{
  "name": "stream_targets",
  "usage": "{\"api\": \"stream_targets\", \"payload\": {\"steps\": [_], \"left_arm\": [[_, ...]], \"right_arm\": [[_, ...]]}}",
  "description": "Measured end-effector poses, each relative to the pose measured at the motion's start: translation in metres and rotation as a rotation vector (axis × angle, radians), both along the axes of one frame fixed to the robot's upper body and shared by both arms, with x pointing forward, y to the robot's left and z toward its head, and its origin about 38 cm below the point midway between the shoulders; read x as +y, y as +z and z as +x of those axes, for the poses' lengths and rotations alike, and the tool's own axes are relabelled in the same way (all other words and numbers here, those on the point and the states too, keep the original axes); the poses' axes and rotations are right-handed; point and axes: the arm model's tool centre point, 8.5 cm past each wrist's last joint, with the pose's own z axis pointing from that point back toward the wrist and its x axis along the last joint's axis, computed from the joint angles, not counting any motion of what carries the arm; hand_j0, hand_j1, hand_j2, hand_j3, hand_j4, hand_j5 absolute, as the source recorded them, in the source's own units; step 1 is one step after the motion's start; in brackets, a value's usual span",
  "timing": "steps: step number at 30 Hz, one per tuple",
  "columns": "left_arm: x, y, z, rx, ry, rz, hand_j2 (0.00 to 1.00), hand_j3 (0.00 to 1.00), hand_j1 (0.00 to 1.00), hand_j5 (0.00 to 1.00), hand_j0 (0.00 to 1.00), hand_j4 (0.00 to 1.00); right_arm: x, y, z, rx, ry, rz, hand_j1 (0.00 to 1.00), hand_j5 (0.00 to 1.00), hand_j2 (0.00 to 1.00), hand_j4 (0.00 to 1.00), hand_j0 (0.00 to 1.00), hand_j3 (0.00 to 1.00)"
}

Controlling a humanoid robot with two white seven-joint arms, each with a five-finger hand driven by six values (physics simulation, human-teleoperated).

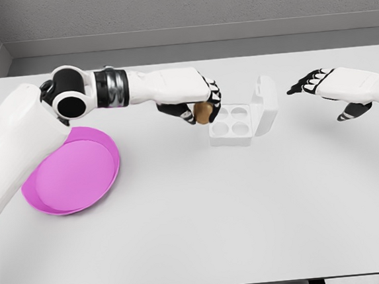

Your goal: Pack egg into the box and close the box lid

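Observation:
A brown egg (203, 112) hangs in my left hand (198, 106), whose dark fingers are curled around it just left of the white egg box (232, 135). The box has several round cups, all showing white, and its lid (264, 105) stands open, tilted up on the right side. The egg sits at about the height of the box's left rim, slightly outside it. My right hand (317, 82) hovers over the table to the right of the lid, fingers spread and holding nothing.
A pink plate (72, 171) lies on the white table (216, 219) at the left, under my left upper arm. Grey walls rise behind the table's far edge.

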Motion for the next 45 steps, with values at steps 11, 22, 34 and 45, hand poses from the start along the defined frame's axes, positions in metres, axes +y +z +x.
{"api": "stream_targets", "payload": {"steps": [11, 22, 34, 45], "left_arm": [[-0.035, -0.025, 0.024, 0.092, 0.048, -0.001, 0.36, 0.36, 0.36, 0.36, 0.36, 0.36], [-0.040, -0.039, 0.027, 0.112, 0.063, 0.030, 0.37, 0.37, 0.37, 0.37, 0.37, 0.37], [-0.046, -0.049, 0.024, 0.109, 0.051, 0.077, 0.38, 0.38, 0.38, 0.38, 0.38, 0.38], [-0.049, -0.051, 0.024, 0.095, 0.053, 0.095, 0.41, 0.41, 0.41, 0.41, 0.41, 0.41]], "right_arm": [[0.001, 0.001, 0.000, -0.002, 0.003, 0.000, 1.00, 1.00, 1.00, 1.00, 1.00, 1.00], [0.002, 0.001, -0.001, -0.003, 0.007, -0.001, 1.00, 1.00, 1.00, 1.00, 1.00, 1.00], [0.002, 0.001, -0.001, -0.003, 0.007, -0.002, 1.00, 1.00, 1.00, 1.00, 1.00, 1.00], [0.002, 0.002, 0.000, -0.004, 0.007, -0.002, 1.00, 1.00, 1.00, 1.00, 1.00, 1.00]]}}
